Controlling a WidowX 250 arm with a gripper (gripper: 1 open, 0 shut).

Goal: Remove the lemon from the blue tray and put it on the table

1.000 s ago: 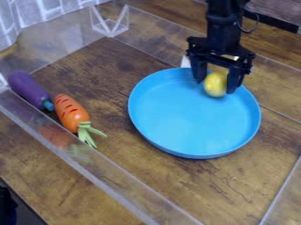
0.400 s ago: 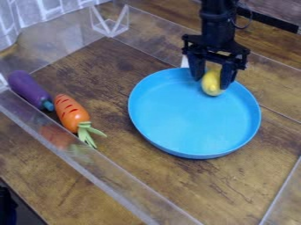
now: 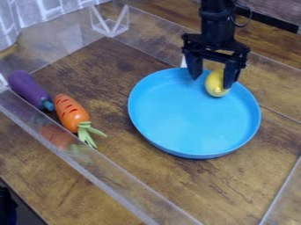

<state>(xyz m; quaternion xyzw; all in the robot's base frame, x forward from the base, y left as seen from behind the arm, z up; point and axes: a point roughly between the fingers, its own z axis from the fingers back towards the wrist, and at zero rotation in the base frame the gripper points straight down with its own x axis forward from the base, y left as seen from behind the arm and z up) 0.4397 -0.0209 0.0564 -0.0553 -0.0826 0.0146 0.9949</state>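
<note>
The blue tray (image 3: 177, 123) lies on the dark wooden table (image 3: 106, 66), right of centre. The small yellow lemon (image 3: 216, 84) sits inside the tray near its far rim. My gripper (image 3: 216, 77) points down over that spot. It is open, with one black finger on each side of the lemon, and I see no squeeze on the fruit. The upper part of the lemon is partly hidden by the gripper body.
An orange carrot (image 3: 73, 114) with a green top and a purple eggplant (image 3: 26, 88) lie at the left, along a clear plastic wall (image 3: 118, 180). A clear plastic piece (image 3: 112, 19) stands at the back left.
</note>
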